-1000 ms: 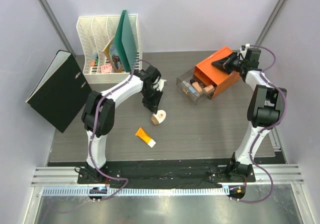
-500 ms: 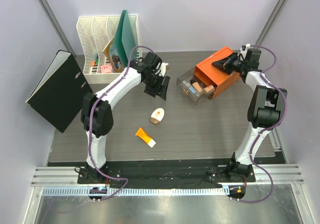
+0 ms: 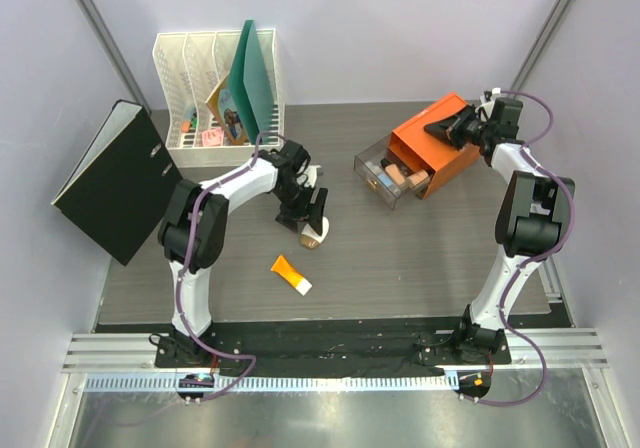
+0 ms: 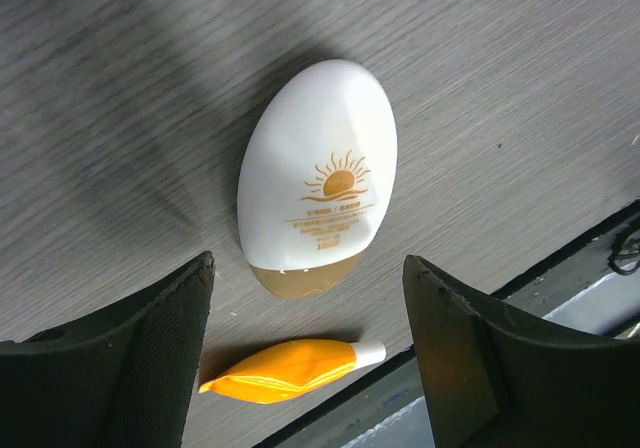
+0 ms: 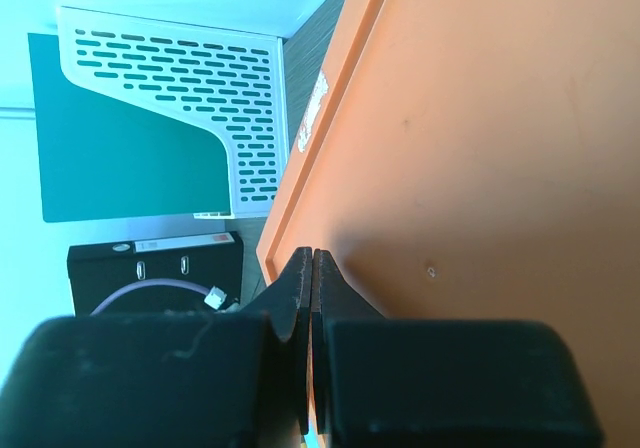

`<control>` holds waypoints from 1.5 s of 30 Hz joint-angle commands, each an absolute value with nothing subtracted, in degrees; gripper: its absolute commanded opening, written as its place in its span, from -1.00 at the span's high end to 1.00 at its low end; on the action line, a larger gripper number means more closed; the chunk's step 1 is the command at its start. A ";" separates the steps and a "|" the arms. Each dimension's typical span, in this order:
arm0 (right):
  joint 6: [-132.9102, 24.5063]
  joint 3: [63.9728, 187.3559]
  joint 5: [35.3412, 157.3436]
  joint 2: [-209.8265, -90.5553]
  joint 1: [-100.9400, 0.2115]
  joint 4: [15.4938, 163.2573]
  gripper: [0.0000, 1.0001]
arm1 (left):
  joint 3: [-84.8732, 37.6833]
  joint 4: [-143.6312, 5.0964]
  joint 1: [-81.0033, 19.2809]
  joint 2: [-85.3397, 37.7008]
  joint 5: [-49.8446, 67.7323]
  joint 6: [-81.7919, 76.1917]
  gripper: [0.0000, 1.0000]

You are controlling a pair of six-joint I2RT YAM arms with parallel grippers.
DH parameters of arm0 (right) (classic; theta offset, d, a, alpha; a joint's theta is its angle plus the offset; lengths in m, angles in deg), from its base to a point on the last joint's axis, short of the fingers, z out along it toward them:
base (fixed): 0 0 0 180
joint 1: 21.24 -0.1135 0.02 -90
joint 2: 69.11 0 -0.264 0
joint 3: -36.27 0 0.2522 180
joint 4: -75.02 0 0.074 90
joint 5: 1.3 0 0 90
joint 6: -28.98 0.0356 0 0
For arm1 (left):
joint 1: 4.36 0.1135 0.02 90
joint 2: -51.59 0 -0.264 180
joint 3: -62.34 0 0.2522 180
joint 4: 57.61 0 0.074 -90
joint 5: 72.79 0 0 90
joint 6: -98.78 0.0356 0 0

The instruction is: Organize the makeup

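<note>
Two loose cosmetics sit at the left claw (image 3: 306, 215). The white oval compact (image 4: 318, 173) lies flat on the worktop (image 3: 430, 258) directly beneath it, in the gap between the wide-spread fingers (image 4: 150, 358) and touching neither. The orange white-capped tube (image 4: 290, 365) lies just past the compact's tan end, further out from the claw. Half a second back this claw was raised and swung off toward the orange drawer box (image 3: 435, 158) with nothing in it. It has now dropped over the compact again, much as it stood a second ago, while compact and tube lie where they were. That reads as a fresh try at the same pick, so the compact's trip to the open drawer (image 3: 368, 171), which already holds a few peach-coloured pieces, is yet to start. The right claw (image 5: 312, 273) has not shifted: its fingers are pressed together with nothing between them, poised at the top of the box. Only the left wrist view shows the compact's sun print and how evenly the fingers flank it; from above, the claw hides part of the compact. Only the overhead view shows the drawer well apart from the left claw, and the right wrist view adds the white file rack (image 5: 190, 88) and black binder (image 5: 150, 258) beyond the box.
</note>
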State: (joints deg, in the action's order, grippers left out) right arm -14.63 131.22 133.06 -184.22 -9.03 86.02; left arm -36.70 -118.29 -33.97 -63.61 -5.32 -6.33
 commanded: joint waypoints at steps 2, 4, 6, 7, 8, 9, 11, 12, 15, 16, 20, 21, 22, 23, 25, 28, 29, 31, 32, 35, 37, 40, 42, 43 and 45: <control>-22.96 123.60 125.88 -192.68 -6.91 101.08 0.98 | -37.64 -112.77 -33.54 -62.93 -9.08 -8.09 -0.52; -23.31 123.42 126.23 -192.51 -6.91 101.08 0.98 | -38.08 -112.94 -33.89 -63.37 -7.68 -8.18 -0.54; -23.75 123.24 126.41 -192.33 -6.91 101.17 0.98 | -38.70 -113.03 -34.24 -64.34 -7.58 -8.27 -0.55; -23.75 123.16 126.49 -192.42 -7.00 101.09 0.98 | -39.05 -113.03 -34.42 -64.86 -7.75 -8.27 -0.55; -23.92 122.98 126.58 -192.33 -6.91 101.17 0.98 | -39.31 -113.03 -34.59 -65.74 -7.84 -8.36 -0.55; -23.93 122.81 126.67 -192.25 -6.91 101.17 0.98 | -39.49 -113.03 -35.12 -66.27 -7.84 -8.45 -0.56; -24.02 122.54 126.85 -192.16 -6.91 101.17 0.98 | -40.19 -113.47 -35.74 -67.32 -7.23 -8.45 -0.56; -24.01 122.45 126.85 -191.98 -6.91 101.17 0.98 | -40.46 -114.08 -36.09 -67.94 -6.27 -8.53 -0.57; -24.10 122.19 126.85 -191.72 -6.91 101.09 0.98 | -41.69 -115.57 -37.93 -68.99 -1.09 -8.45 -0.59; -24.19 122.10 126.76 -191.63 -6.91 101.08 0.98 | -42.39 -116.89 -38.89 -69.17 0.49 -8.36 -0.60; -24.19 121.92 126.85 -191.54 -6.91 101.00 0.98 | -44.67 -120.40 -41.09 -70.40 11.80 -8.62 -0.62; -24.19 122.01 126.85 -191.37 -6.91 101.08 0.98 | -45.20 -121.28 -41.62 -70.93 13.84 -8.54 -0.63; -24.28 122.01 126.85 -191.45 -6.91 101.08 0.98 | -46.25 -121.99 -42.06 -71.63 15.95 -8.88 -0.62; -24.28 122.01 126.76 -191.45 -6.91 101.00 0.98 | -46.87 -123.48 -42.94 -72.16 17.54 -8.89 -0.62; -24.28 122.10 126.76 -191.54 -7.00 101.08 0.98 | -47.75 -124.37 -43.73 -73.21 22.29 -9.32 -0.62; -24.19 122.19 126.76 -191.72 -6.91 101.08 0.98 | -47.93 -125.33 -44.88 -73.92 26.77 -9.85 -0.61; -24.19 122.36 126.76 -191.80 -6.91 101.08 0.98 | -47.93 -125.68 -44.97 -74.27 27.57 -10.72 -0.59; -24.10 122.54 126.76 -191.89 -6.91 101.08 0.98 | -47.67 -126.04 -45.06 -74.71 28.63 -11.61 -0.56; -24.10 122.63 126.76 -191.98 -6.91 101.00 0.98 | -47.49 -125.95 -45.06 -74.80 28.89 -12.13 -0.51; -24.01 122.89 126.85 -192.16 -6.91 101.08 0.98 | -46.44 -125.34 -45.14 -75.06 27.93 -12.49 -0.38; -23.84 123.07 126.85 -192.24 -6.91 101.08 0.98 | -45.91 -124.72 -45.14 -74.89 27.14 -12.49 -0.07; -23.93 123.24 126.93 -192.51 -6.91 101.08 0.98 | -46.08 -124.46 -45.23 -74.27 26.87 -12.23 0.35; -24.01 123.24 126.93 -192.59 -6.91 101.08 0.98 | -46.61 -124.89 -45.14 -73.57 27.92 -12.49 0.69; -23.75 123.24 127.02 -192.68 -6.91 101.08 0.98 | -47.13 -125.33 -45.23 -73.31 28.28 -12.66 0.78; -23.75 123.33 126.93 -192.68 -6.91 101.09 0.98 | -47.84 -125.86 -45.14 -72.61 29.50 -12.84 1.00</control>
State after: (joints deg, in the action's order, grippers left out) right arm -17.38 129.47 134.31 -183.13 -8.57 85.21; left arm -47.67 -124.54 -45.49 -72.40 23.42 -12.28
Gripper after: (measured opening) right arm 0.014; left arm 0.612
